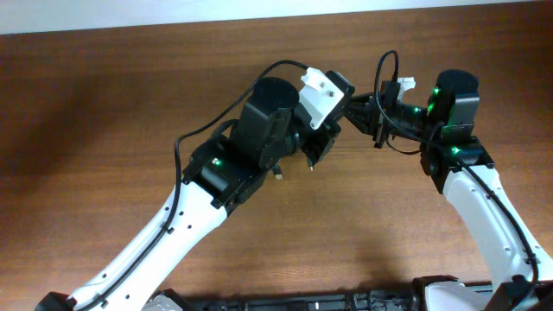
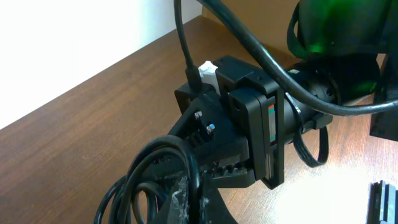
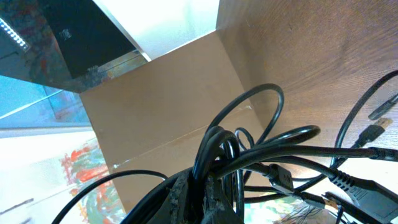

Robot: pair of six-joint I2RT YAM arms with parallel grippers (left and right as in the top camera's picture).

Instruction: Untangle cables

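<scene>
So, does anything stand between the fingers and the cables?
Nothing visible does. The left fingers and the right fingers are each closed directly on the cables, gripping the same bundle.

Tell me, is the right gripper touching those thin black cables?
Touching. The right wrist view shows the cables bunched together and pinched inside the closed right gripper.

White-shelled left arm and right arm show black joints, green lights and black wires behind the jaws.
</scene>
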